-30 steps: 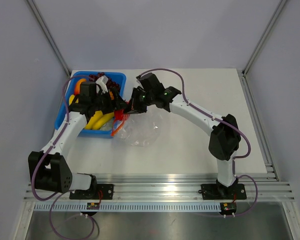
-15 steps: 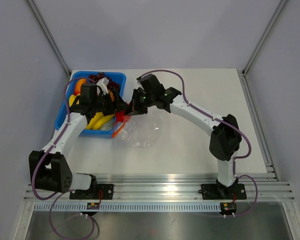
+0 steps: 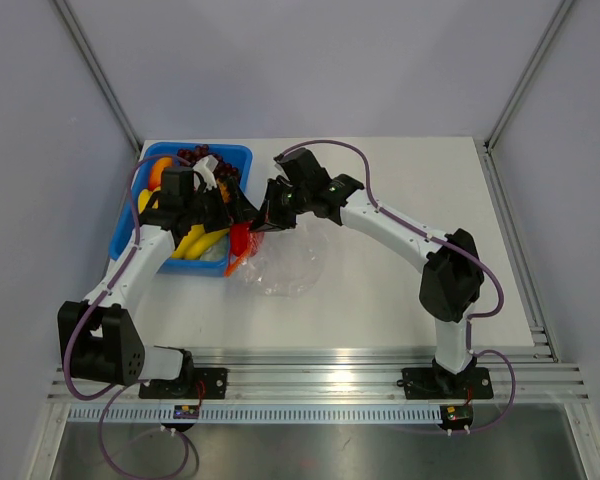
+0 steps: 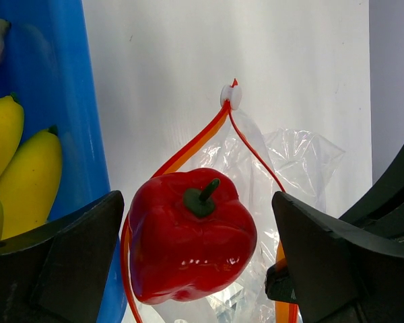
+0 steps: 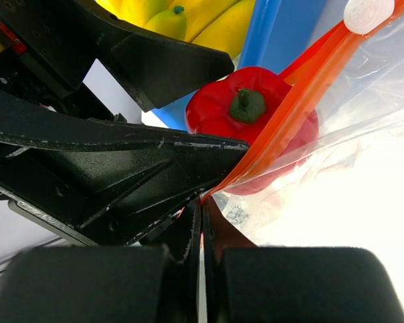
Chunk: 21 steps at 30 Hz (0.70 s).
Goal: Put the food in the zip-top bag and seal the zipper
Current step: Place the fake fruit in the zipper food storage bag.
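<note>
A glossy red toy pepper (image 4: 188, 235), part of the food, sits in the zip-top bag's mouth, ringed by the red-orange zipper (image 4: 195, 141). My left gripper (image 4: 195, 202) is open, with a gap between each finger and the pepper (image 3: 239, 240). The right gripper (image 5: 203, 215) is shut on the zipper (image 5: 303, 108) and holds the mouth up. In the right wrist view the pepper's (image 5: 242, 101) lower half shows through the clear bag (image 5: 363, 134). The bag (image 3: 285, 268) hangs from the right gripper. Yellow bananas (image 4: 27, 175) and an orange piece (image 3: 158, 172) stay in the blue tray (image 3: 225, 150).
The blue tray (image 4: 74, 101) stands just left of the bag's mouth, close to my left finger. A white slider (image 4: 230, 96) sits at the far end of the zipper. White table (image 3: 400, 290) stretches right and in front of the bag. Purple cables loop over both arms.
My left jaws have spread wider and let go of the red pepper, which has sunk lower into the bag's mouth. The right gripper has kept its hold on the zipper.
</note>
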Each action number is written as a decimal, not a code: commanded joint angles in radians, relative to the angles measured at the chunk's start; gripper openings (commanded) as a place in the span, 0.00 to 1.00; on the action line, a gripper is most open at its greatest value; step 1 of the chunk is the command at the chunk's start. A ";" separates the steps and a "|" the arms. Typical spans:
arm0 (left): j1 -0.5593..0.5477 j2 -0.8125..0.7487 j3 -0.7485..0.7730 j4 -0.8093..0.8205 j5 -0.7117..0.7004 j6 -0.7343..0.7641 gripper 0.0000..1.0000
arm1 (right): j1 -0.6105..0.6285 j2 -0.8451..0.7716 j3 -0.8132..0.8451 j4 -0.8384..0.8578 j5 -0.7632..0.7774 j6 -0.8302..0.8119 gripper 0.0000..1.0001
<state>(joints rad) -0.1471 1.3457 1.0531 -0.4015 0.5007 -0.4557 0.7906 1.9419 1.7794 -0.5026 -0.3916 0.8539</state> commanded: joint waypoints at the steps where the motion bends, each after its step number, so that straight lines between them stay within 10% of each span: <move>1: -0.045 -0.010 -0.008 -0.076 0.145 0.028 0.96 | -0.008 -0.046 0.023 0.213 0.010 0.025 0.00; 21: -0.042 -0.102 0.054 -0.157 0.122 0.043 0.82 | -0.017 -0.090 -0.164 0.544 -0.058 -0.009 0.00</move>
<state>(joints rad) -0.1474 1.2907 1.0740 -0.4694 0.4923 -0.4343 0.7883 1.8973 1.6085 -0.2497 -0.4648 0.8619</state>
